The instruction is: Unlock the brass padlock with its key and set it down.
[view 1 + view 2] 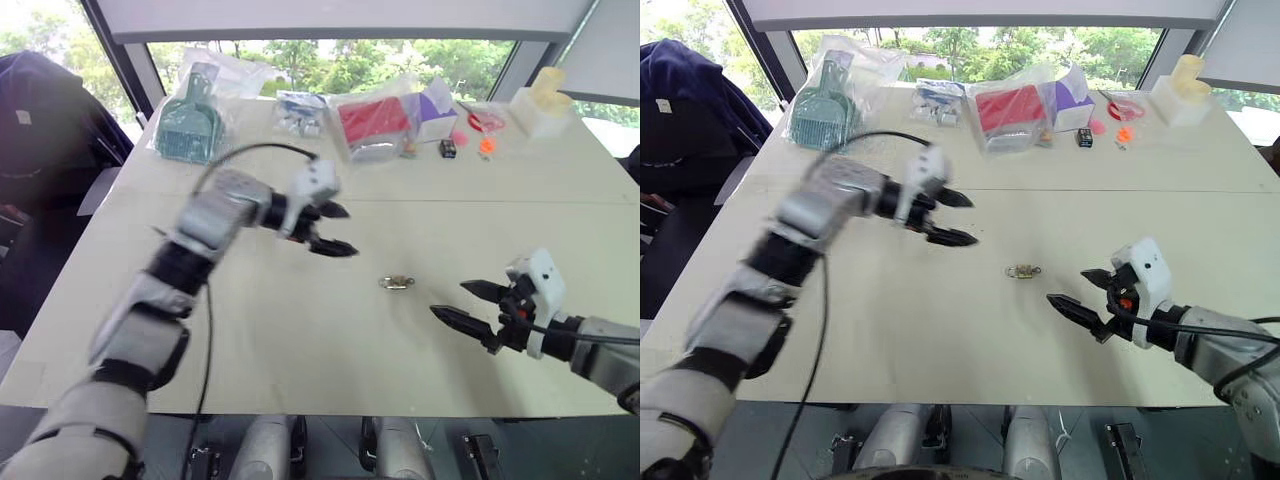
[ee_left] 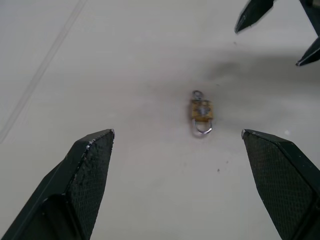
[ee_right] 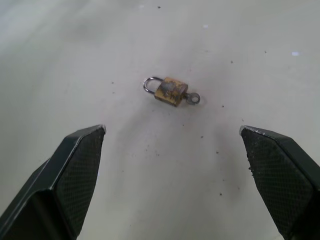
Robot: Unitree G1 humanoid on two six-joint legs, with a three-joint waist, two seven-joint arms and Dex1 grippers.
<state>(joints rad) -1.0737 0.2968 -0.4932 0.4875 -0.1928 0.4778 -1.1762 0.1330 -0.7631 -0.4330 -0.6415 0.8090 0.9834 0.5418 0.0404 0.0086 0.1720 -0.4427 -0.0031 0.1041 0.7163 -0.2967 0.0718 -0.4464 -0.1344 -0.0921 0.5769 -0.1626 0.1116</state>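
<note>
Here the brass padlock (image 3: 168,91) is seen lying flat on the pale, matte surface (image 1: 300,330) between the two claws, touched by neither, its thin silver shackle curved at one end and the key (image 3: 192,98) apparently seated in the other. The left claw (image 1: 328,229) and right claw (image 1: 466,302) are both held spread wide, probably so that the small lock can be approached from either side.
</note>
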